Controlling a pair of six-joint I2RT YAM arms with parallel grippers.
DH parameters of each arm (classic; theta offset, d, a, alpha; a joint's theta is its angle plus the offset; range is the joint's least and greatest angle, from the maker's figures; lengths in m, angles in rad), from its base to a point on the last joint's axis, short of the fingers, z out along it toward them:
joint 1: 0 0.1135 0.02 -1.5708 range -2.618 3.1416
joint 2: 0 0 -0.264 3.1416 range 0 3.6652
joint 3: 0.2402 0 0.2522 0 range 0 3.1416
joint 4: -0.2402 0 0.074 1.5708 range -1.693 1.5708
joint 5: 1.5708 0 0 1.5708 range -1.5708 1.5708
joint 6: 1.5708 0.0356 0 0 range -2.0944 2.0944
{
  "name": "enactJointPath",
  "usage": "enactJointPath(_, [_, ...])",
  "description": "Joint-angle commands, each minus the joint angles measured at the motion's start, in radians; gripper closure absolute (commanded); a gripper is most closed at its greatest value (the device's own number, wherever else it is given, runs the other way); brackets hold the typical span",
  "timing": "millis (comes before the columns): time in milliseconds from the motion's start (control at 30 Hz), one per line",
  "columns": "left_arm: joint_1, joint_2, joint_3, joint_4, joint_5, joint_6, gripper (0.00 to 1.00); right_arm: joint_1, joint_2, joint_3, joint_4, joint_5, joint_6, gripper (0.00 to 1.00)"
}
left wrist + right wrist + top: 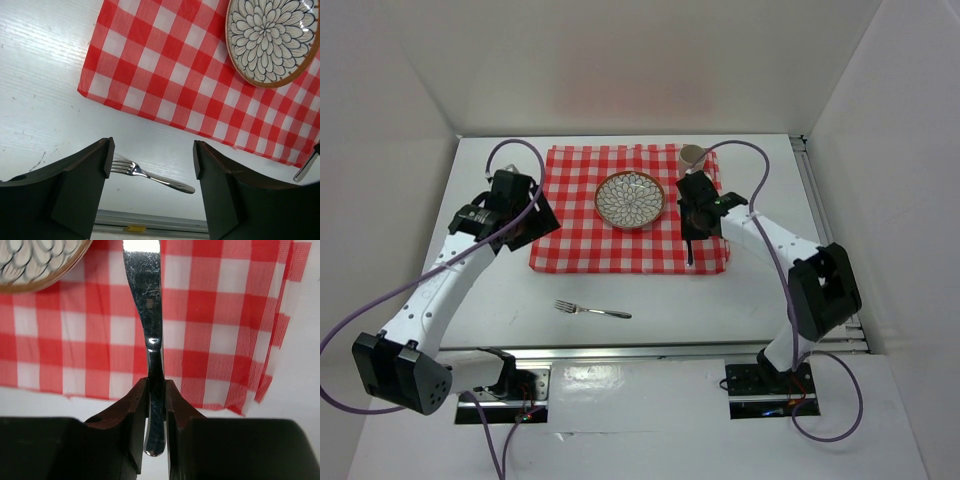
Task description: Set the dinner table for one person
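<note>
- The tabletop [720,310] is white and fills the workspace, with a silver rail [650,352] along its near edge; both arms reach over it from that side.
- A red-and-white checked cloth [580,240] lies flat on its far middle, with bare tabletop on every side.
- A flower-patterned plate [630,199] sits on the cloth, towards the far edge.
- A small cup [692,153] stands at the cloth's far right corner.
- A fork [592,310] lies on the bare tabletop between the cloth's near edge and the rail, with its tines to the left.
- The left end effector [152,157] hangs above the tabletop by the cloth's left edge. Its fingers are spread wide and hold nothing (in its wrist view the fork shows between them, far below).
- The right end effector [156,405] is over the right part of the cloth, just right of the plate. Its fingers are pressed tight on the handle of a knife [145,300].
- The blade points to the cloth's far edge; I cannot tell whether it touches the cloth.
</note>
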Motion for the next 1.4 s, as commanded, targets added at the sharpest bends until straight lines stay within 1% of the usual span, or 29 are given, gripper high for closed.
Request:
enactJointPath(0, [-0.040,0.000,-0.020,-0.026,-0.019,-0.070,0.20,-0.054,0.071,0.076,0.017,-0.031,0.038,1.00])
enactJointPath(67, [-0.094,0.000,-0.061,-0.026,-0.036,-0.126,0.20,-0.089,0.107,0.107,0.027,-0.052,0.038,1.00])
enactJointPath(167, [-0.143,-0.009,-0.107,-0.026,-0.048,-0.197,0.21,-0.117,0.182,0.131,0.049,-0.042,0.029,1.00])
enactJointPath(233, [-0.168,-0.009,-0.125,-0.026,-0.038,-0.238,0.21,-0.129,0.203,0.142,0.067,-0.066,0.009,1.00])
enactJointPath(400, [-0.273,0.001,-0.153,-0.014,-0.047,-0.291,0.21,-0.140,0.255,0.162,0.122,-0.053,-0.013,1.00])
enactJointPath(567, [-0.341,0.047,-0.165,-0.014,-0.056,-0.366,0.21,-0.172,0.299,0.181,0.145,-0.057,-0.022,1.00])
enactJointPath(767, [-0.378,0.084,-0.190,0.011,-0.028,-0.416,0.21,-0.191,0.368,0.219,0.145,-0.057,-0.031,1.00])
enactJointPath(867, [-0.396,0.110,-0.181,0.000,-0.028,-0.436,0.21,-0.191,0.379,0.219,0.136,-0.057,-0.031,0.91])
enactJointPath(900, [-0.396,0.122,-0.167,-0.015,-0.028,-0.446,0.21,-0.191,0.388,0.219,0.136,-0.057,-0.031,0.85])
enactJointPath(933, [-0.396,0.122,-0.167,-0.027,-0.028,-0.458,0.21,-0.191,0.388,0.219,0.136,-0.057,-0.031,0.73])
enactJointPath(1033, [-0.416,0.149,-0.156,-0.055,-0.028,-0.508,0.21,-0.191,0.388,0.219,0.136,-0.057,-0.042,0.43])
enactJointPath(1067, [-0.427,0.158,-0.156,-0.064,-0.028,-0.521,0.21,-0.191,0.376,0.219,0.136,-0.057,-0.042,0.21])
enactJointPath(1133, [-0.427,0.158,-0.167,-0.064,-0.016,-0.553,0.21,-0.191,0.350,0.233,0.122,-0.045,-0.042,0.07])
enactJointPath(1200, [-0.436,0.158,-0.179,-0.073,-0.007,-0.587,0.21,-0.180,0.304,0.233,0.104,-0.045,-0.051,0.00])
enactJointPath(1300, [-0.456,0.144,-0.200,-0.110,0.017,-0.717,0.22,-0.171,0.224,0.222,0.104,-0.036,-0.051,0.00])
enactJointPath(1333, [-0.456,0.132,-0.214,-0.110,0.018,-0.798,0.24,-0.171,0.204,0.222,0.093,-0.036,-0.051,0.00])
enactJointPath(1367, [-0.468,0.110,-0.248,-0.101,0.030,-0.843,0.25,-0.160,0.184,0.210,0.093,-0.036,-0.051,0.00])
